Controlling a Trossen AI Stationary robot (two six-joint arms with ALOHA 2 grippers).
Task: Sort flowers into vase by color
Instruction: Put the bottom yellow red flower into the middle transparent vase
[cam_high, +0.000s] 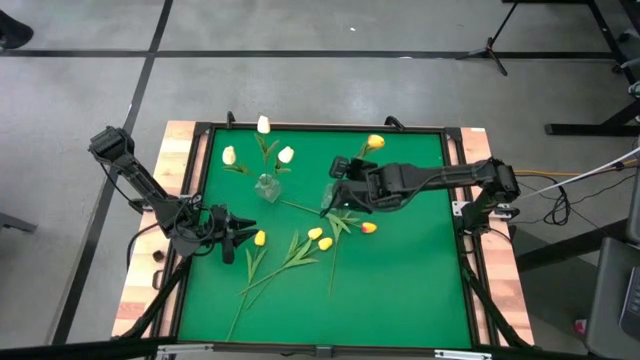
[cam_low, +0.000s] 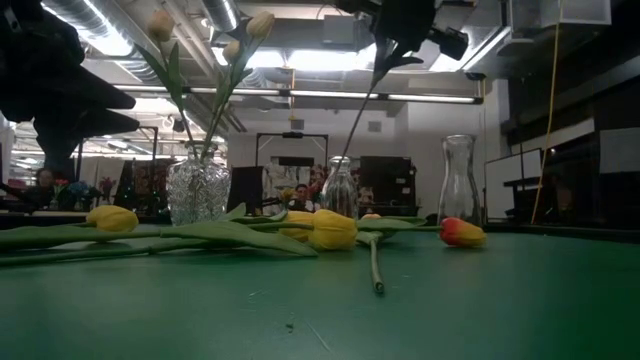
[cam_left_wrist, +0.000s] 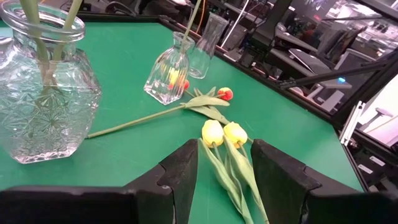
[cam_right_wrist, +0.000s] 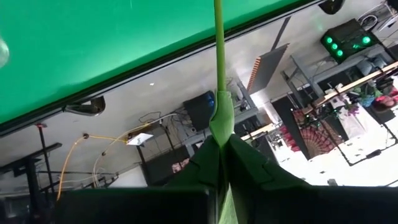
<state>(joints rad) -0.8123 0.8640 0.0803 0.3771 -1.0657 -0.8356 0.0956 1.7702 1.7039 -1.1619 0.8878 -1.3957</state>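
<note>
My right gripper (cam_high: 333, 198) is shut on the stem of a yellow-orange tulip (cam_high: 375, 142), held high over a small ribbed glass vase (cam_left_wrist: 168, 74). The stem (cam_low: 358, 120) slants down into that vase's mouth. A cut-glass vase (cam_high: 268, 187) holds three white tulips (cam_high: 263, 124). My left gripper (cam_high: 236, 232) is open and empty, low over the mat, beside a yellow tulip (cam_high: 260, 238). Two more yellow tulips (cam_left_wrist: 212, 132) and two orange-red ones (cam_high: 368, 228) lie flat on the green mat. My right gripper pinches the tulip's stem (cam_right_wrist: 220, 127) between its two shut fingers, about where a leaf wraps the stem. The stem runs on past the fingertips. The tulip stands tilted, head up, its lower end in the small vase's mouth (cam_left_wrist: 181, 38).
A tall empty glass carafe (cam_low: 458, 180) stands to the right of the small vase. The lying tulips' stems and leaves (cam_high: 290, 255) spread across the middle and near left of the mat. A black frame (cam_high: 330, 128) edges the mat. People show in the room behind.
</note>
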